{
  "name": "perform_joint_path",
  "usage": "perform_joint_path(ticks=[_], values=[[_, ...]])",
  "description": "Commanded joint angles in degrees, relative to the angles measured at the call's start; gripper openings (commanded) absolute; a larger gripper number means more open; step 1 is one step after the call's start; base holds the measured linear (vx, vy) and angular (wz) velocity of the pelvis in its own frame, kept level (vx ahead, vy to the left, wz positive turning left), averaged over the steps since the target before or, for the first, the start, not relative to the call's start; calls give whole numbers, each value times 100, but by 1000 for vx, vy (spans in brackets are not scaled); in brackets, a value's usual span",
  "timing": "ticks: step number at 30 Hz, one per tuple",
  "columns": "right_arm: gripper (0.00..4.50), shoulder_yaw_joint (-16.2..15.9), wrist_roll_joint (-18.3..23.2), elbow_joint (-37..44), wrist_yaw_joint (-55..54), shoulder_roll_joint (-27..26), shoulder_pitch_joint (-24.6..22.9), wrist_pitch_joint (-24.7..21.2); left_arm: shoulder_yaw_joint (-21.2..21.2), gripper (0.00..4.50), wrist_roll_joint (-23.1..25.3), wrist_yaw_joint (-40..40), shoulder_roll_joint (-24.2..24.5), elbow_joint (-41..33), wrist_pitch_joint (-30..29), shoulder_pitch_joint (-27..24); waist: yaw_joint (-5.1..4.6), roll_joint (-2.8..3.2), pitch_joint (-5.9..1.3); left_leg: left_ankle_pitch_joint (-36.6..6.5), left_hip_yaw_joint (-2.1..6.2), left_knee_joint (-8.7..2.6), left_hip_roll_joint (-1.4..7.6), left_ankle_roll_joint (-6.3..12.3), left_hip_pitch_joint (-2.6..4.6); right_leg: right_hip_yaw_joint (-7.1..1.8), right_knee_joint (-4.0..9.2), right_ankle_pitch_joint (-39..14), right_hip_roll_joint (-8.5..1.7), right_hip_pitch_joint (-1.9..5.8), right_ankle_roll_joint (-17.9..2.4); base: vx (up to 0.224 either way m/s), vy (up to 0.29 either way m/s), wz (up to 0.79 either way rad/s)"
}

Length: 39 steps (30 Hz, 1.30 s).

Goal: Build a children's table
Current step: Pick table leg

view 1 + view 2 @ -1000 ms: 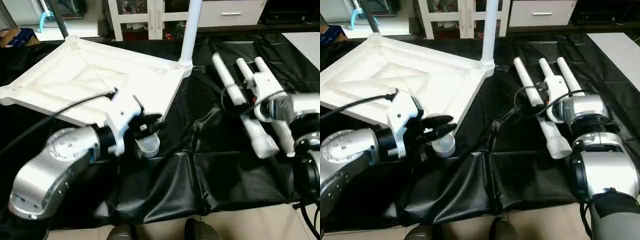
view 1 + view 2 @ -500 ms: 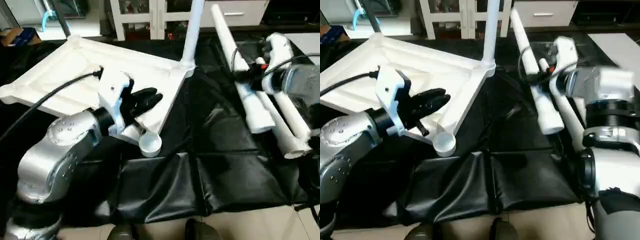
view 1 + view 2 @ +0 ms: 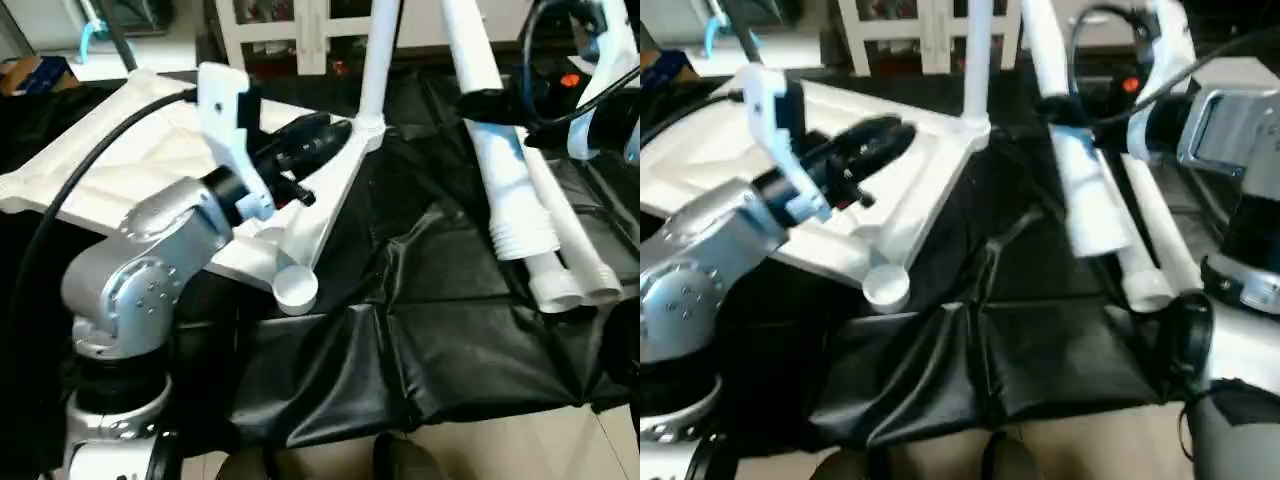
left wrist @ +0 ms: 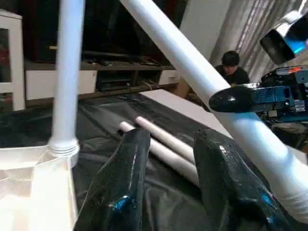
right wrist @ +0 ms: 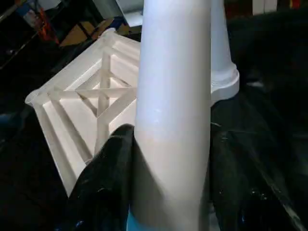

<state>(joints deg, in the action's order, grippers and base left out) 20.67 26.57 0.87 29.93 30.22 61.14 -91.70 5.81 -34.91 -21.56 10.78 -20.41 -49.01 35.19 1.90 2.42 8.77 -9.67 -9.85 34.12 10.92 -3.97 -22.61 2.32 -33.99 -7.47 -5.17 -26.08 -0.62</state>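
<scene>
Table top (image 3: 120, 170) is lying upside down on the black-covered bench (image 3: 430, 330), with one leg (image 3: 378, 60) already standing in its far corner socket, and over the last second the right hand (image 5: 168, 192) is lifting a second leg (image 3: 495, 150) off the two legs (image 3: 575, 265) lying below it, its fingers closed around the tube. The left hand (image 4: 166, 168), narrowly open and holding nothing, is rising from the empty near socket (image 3: 296, 288) to above the ribbed underside. I judge the lifted leg is going next into a free socket.
</scene>
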Motion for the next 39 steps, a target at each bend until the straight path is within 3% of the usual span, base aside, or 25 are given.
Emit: perform_joint_path(ticks=[1, 3, 5, 7, 10, 11, 12, 13, 15, 19, 27, 31, 33, 34, 39], values=[[173, -39, 116, 263, -121, -25, -15, -80, 22, 208, -13, 66, 43, 26, -81, 41, 60, -81, -441, -935, -10, -359, -13, 99, 58, -120, 401, -1897, -87, 395, -886, 0, 0, 0], [173, 10, 82, 337, -163, -51, -9, -79, 18, 212, -8, 47, 43, 41, -29, 61, 61, -70, -434, -1014, -21, -367, -8, 53, 88, -123, 417, -1965, -78, 370, -883, 0, 0, 0], [173, 73, 101, 473, -178, -77, 0, 104, 51, 243, -22, 98, 1, 80, 22, 123, 68, -63, -431, -1026, -17, -375, 4, 25, 86, -126, 413, -1910, -81, 374, -885, 0, 0, 0], [173, 182, 393, 975, 69, -186, -26, 380, 235, 251, -217, 285, -199, 190, 113, 361, 79, -62, -451, -993, -35, -367, 1, 38, 100, -135, 403, -1745, -70, 375, -876, 0, 0, 0], [173, 143, 777, 1665, 474, -349, -374, 602, 583, 268, -642, 557, -550, 327, 5, 664, 116, -49, -481, -747, -29, -348, 30, 161, 109, -145, 344, -1172, -79, 394, -1105, 0, 0, 0], [173, 119, 822, 1743, 522, -373, -442, 641, 630, 279, -704, 598, -599, 348, -8, 698, 115, -59, -480, -708, -37, -346, 24, 203, 95, -147, 339, -1078, -72, 404, -1142, 0, 0, 0], [173, 28, 1020, 2042, 658, -478, -700, 766, 802, 287, -937, 763, -786, 429, -37, 824, 135, -130, -497, -552, -37, -340, 20, 272, 56, -151, 302, -933, -92, 449, -1204, 0, 0, 0], [173, 11, 1049, 2073, 670, -490, -725, 760, 827, 292, -989, 779, -812, 439, -37, 843, 155, -102, -497, -472, -38, -333, 30, 318, 62, -153, 312, -895, -97, 429, -1258, 0, 0, 0], [173, -147, 1214, 2282, 738, -551, -909, 737, 1033, 322, -1460, 896, -1003, 516, -38, 983, 154, -132, -504, -425, -38, -328, 14, 365, 46, -145, 313, -918, -88, 446, -1298, 0, 0, 0], [173, -358, 1221, 2392, 769, -523, -1061, 822, 1319, 343, -2197, 1061, -1170, 541, -100, 1095, 170, -132, -486, -581, -40, -338, 22, 265, 68, -148, 346, -1331, -93, 413, -1173, 0, 0, 0], [173, -680, 1271, 2557, 839, -388, -1338, 1081, 1475, 407, -2469, 1370, -1270, 540, -213, 1151, 175, -150, -485, -521, -32, -342, 16, 177, 46, -150, 374, -1539, -95, 415, -834, 0, 0, 0], [173, -1023, 1177, 2642, 893, -166, -1505, 1270, 1421, 443, -2579, 1568, -1186, 570, -265, 1154, 179, -151, -497, -418, -20, -334, 19, 178, 37, -146, 344, -1292, -94, 429, -863, 0, 0, 0], [173, -1210, 1069, 2690, 916, -44, -1575, 1410, 1405, 450, -2577, 1712, -1174, 618, -313, 1160, 181, -151, -487, -401, -27, -331, 11, 170, 35, -155, 342, -1245, -86, 430, -837, 0, 0, 0], [173, -1437, 902, 2737, 915, 93, -1649, 1608, 1441, 425, -2556, 1920, -1196, 754, -364, 1195, 184, -146, -486, -396, -22, -330, 18, 164, 36, -150, 339, -1218, -88, 431, -843, 0, 0, 0], [173, -1545, 835, 2733, 837, 129, -1639, 1766, 1592, 410, -2605, 2157, -1165, 976, -404, 1236, 179, -162, -478, -472, -20, -328, -1, 179, 28, -148, 352, -1383, -91, 436, -828, 0, 0, 0]])
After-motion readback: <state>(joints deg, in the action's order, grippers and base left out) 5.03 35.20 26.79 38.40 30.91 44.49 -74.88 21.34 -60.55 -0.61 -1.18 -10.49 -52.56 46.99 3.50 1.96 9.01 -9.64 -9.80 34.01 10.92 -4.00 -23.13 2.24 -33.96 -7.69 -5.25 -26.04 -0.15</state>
